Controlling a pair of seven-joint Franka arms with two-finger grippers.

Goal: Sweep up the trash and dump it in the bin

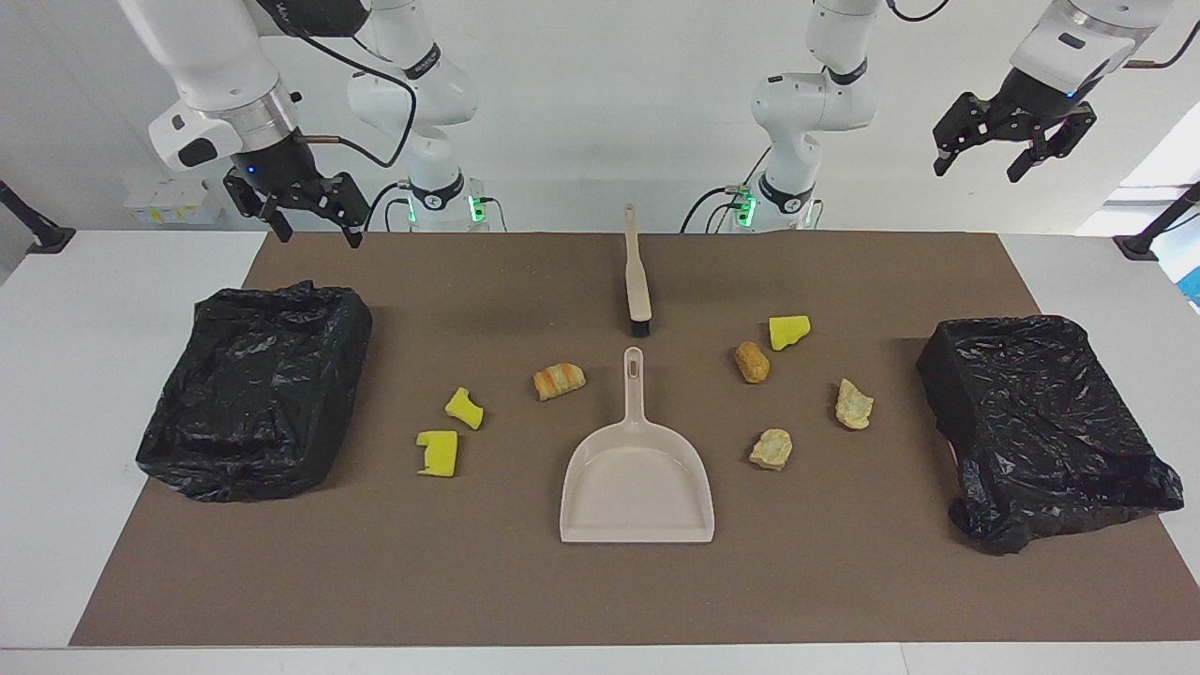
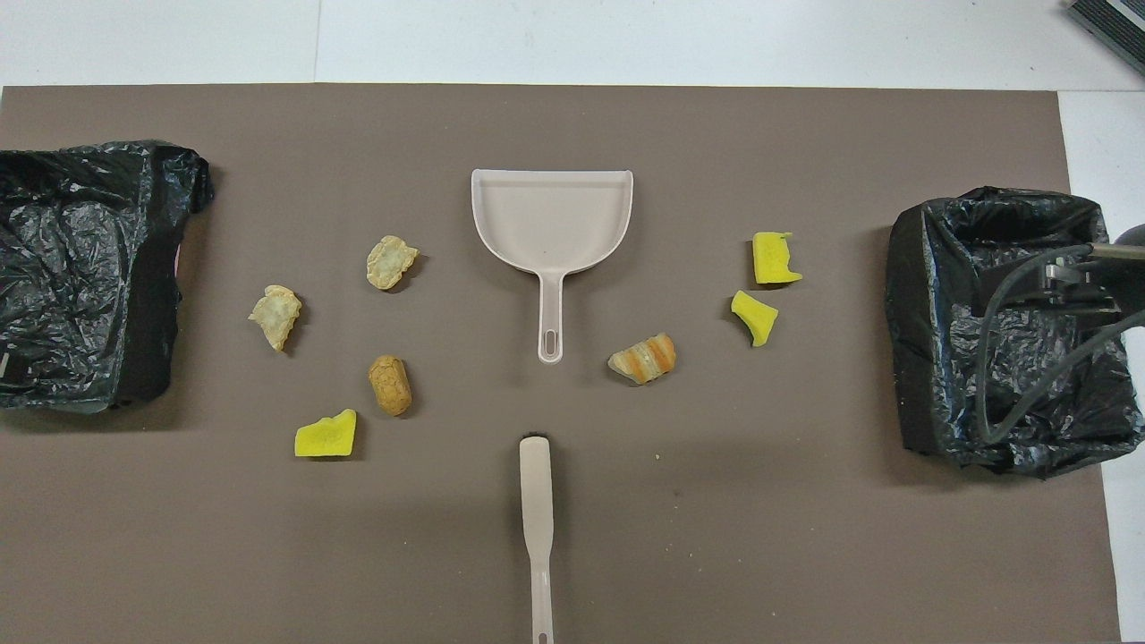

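Facing camera: high across the table, looking back at me, both my arms in frame. Overhead camera: above my end, steeply down. Shared: brown mat (image 1: pixel 600 581), dustpan (image 1: pixel 637 478) between my claws

A robotics lab is shown, not a home or kitchen. Two white robot arms (image 1: pixel 422 103) are bolted at the edge of a plain white counter (image 1: pixel 84 356), with cables run to their bases and green status lights lit there. A brown mat (image 1: pixel 600 581) is laid flat across the counter as a marked work area. Bare white walls are seen, and black camera or clamp stands (image 1: pixel 33 225) are fixed at the counter's corners.
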